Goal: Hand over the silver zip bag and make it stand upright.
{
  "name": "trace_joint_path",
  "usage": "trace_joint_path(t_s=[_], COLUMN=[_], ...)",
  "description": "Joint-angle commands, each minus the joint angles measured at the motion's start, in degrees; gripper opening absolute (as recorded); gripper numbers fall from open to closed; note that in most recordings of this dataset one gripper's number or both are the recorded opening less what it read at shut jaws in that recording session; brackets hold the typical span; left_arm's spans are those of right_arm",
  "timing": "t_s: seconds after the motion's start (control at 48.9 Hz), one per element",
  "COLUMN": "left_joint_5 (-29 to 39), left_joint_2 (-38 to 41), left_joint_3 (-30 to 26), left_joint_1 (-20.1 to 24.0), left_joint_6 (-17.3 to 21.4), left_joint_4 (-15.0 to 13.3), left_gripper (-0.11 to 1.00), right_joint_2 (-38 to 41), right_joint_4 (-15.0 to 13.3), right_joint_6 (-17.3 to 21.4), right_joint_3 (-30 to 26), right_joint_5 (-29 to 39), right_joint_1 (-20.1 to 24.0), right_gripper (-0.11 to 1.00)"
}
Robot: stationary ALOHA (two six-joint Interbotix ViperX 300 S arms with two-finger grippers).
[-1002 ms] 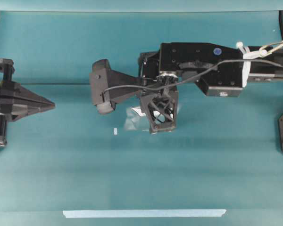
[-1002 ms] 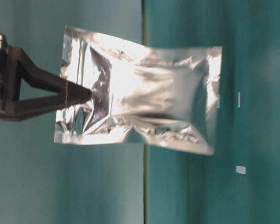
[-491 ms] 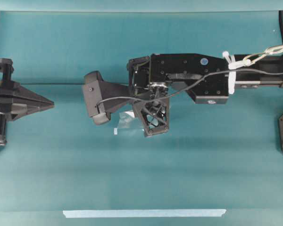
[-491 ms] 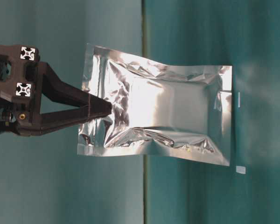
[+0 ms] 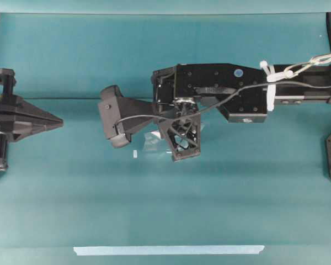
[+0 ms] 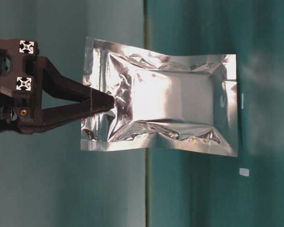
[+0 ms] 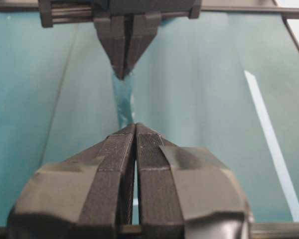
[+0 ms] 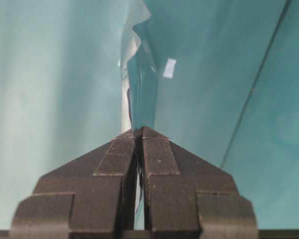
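The silver zip bag hangs from my right gripper, which is shut on the flat strip at one short end. The table-level view is turned on its side, so the bag's free end points to the right there. I cannot tell whether that end touches the table. From overhead only a sliver of the bag shows beside the right gripper. In the right wrist view the bag runs edge-on out of the shut right gripper. My left gripper rests far left, shut and empty. In its wrist view the left gripper faces the bag.
A pale blue tape strip lies along the table's front edge and shows at the right of the left wrist view. A small white marker sits on the teal cloth just left of the bag.
The right arm has carried the bag leftward over the table and lowered it. In the last half second it only shifted slightly. The left arm has not moved.
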Motion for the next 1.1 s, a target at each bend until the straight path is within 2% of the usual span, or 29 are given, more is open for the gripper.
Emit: trace_joint_path(t_s=[0.0,0.348,0.614,0.839,0.92,1.084], left_joint_5=[-0.3,-0.7,-9.9,-13.6,-16.0,-17.2], left_joint_2=[0.2,2.2,6.8,11.1,12.3,14.4], left_joint_3=[-0.5,0.0,4.1,4.9,5.0,4.8], left_joint_1=[0.3,1.1,1.1,1.1,1.1,1.1], left_joint_6=[-0.4,-2.9,-7.4,-9.6,-9.8,-9.9], left_joint_4=[0.1,0.1,0.0,0.1,0.1,0.1], left_gripper=[0.0,0.0,0.0,0.0,0.1,0.54], right_joint_2=[-0.5,0.0,0.3,0.3,0.3,0.3], right_joint_4=[-0.2,-0.2,-0.2,-0.2,-0.2,-0.2], right_joint_6=[0.1,1.1,2.1,2.5,2.6,2.8], right_joint_3=[-1.2,-1.4,-1.4,-1.4,-1.4,-1.4], right_joint_5=[-0.2,-0.4,-0.4,-0.4,-0.5,-0.5], right_joint_1=[0.3,0.4,0.4,0.4,0.4,0.4], right_gripper=[0.03,0.03,0.03,0.03,0.03,0.03])
